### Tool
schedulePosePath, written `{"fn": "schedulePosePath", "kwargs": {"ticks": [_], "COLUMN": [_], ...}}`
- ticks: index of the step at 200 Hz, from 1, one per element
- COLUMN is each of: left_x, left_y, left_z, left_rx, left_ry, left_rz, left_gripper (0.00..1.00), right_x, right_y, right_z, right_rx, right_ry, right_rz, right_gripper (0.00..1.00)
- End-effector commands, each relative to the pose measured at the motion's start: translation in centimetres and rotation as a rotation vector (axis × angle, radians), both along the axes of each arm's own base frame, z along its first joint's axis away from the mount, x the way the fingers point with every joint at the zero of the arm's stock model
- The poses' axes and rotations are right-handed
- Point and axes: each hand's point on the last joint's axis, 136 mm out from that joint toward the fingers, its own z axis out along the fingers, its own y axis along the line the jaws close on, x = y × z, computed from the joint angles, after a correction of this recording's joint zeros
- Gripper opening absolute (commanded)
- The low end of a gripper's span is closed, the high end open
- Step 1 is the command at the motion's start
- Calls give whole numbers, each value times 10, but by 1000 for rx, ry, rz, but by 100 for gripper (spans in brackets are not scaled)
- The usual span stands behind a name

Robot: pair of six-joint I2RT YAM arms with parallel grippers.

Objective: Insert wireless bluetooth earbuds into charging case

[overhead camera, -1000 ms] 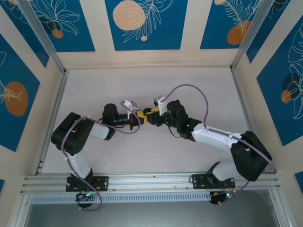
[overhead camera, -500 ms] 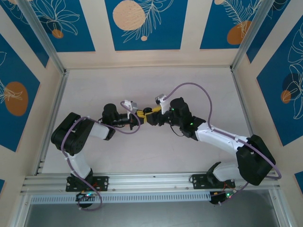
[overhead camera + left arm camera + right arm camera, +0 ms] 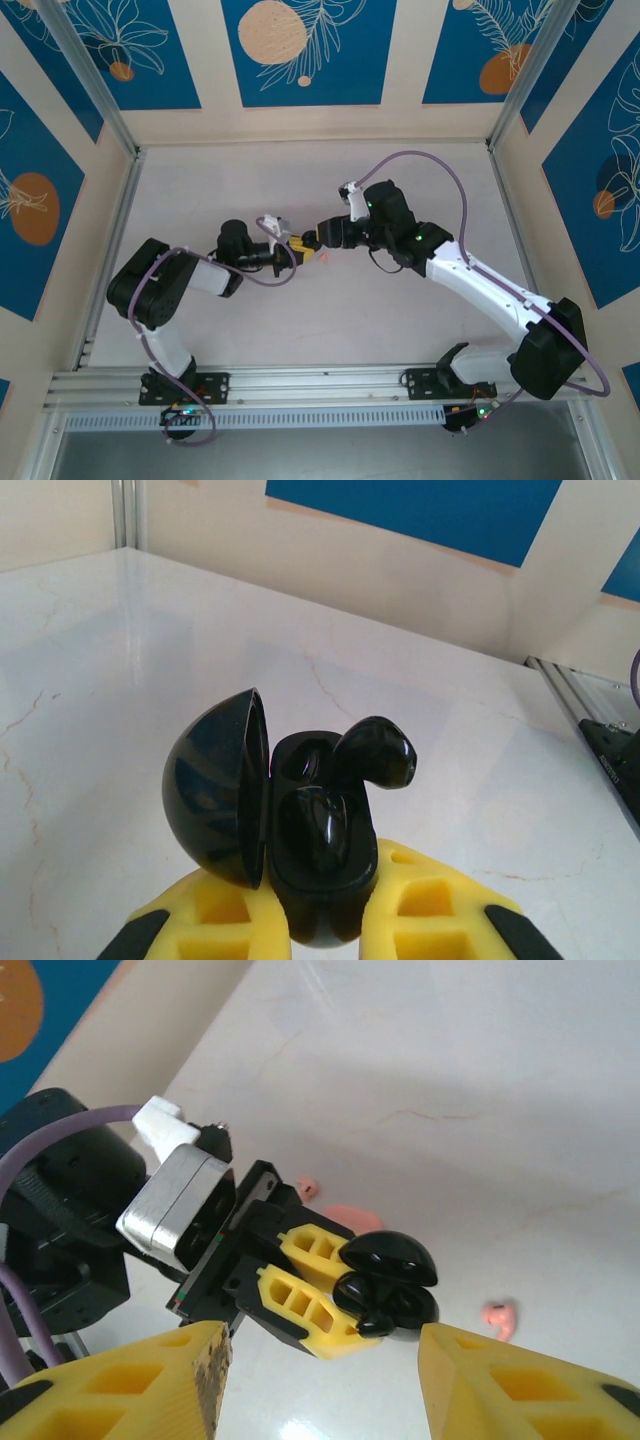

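My left jaws are clamped on the charging case (image 3: 300, 900), their yellow fingers (image 3: 205, 920) pressing its lower half from both sides. The case is held up off the tabletop (image 3: 120, 660) with its round lid (image 3: 215, 780) swung open to one side. One black earbud (image 3: 315, 825) lies down in the nearer well. The second black earbud (image 3: 375, 750) sits tilted at the far well, its body standing up above the rim rather than sunk in.

My right jaws are spread wide with nothing between them. Their two yellow fingers (image 3: 190, 1370) frame the lower corners of the right wrist view, and the open case (image 3: 392, 1260) shows beyond them, gripped by the left fingers (image 3: 300, 1310). From above, the two sets of jaws meet near the middle of the tabletop (image 3: 400, 170), tips close together. I cannot tell whether they touch.

A pink earbud (image 3: 500, 1315) lies on the tabletop just beside the case. A smaller pink piece (image 3: 306, 1188) lies farther back. Between them is a larger pink shape (image 3: 350, 1217), partly hidden behind the left fingers, so I cannot tell what it is.
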Motion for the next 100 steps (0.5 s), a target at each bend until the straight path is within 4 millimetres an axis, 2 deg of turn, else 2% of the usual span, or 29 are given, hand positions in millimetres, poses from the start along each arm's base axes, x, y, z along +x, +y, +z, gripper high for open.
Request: {"fn": "schedulePosePath", "kwargs": {"ticks": [1, 52, 100], "left_x": [-2, -3, -3], "left_y": [3, 3, 3], "left_z": [5, 5, 5], "left_rx": [20, 27, 29], "left_ry": [-46, -48, -48], "left_rz": [4, 5, 4], "left_gripper": [7, 7, 7], "right_x": [-14, -12, -6], "right_y": [-13, 4, 14], "right_z": [-33, -56, -64], "right_rx": [-109, -126, -124], "right_ry": [178, 261, 275], "right_rz": [-61, -28, -6], "right_gripper": [54, 57, 60]}}
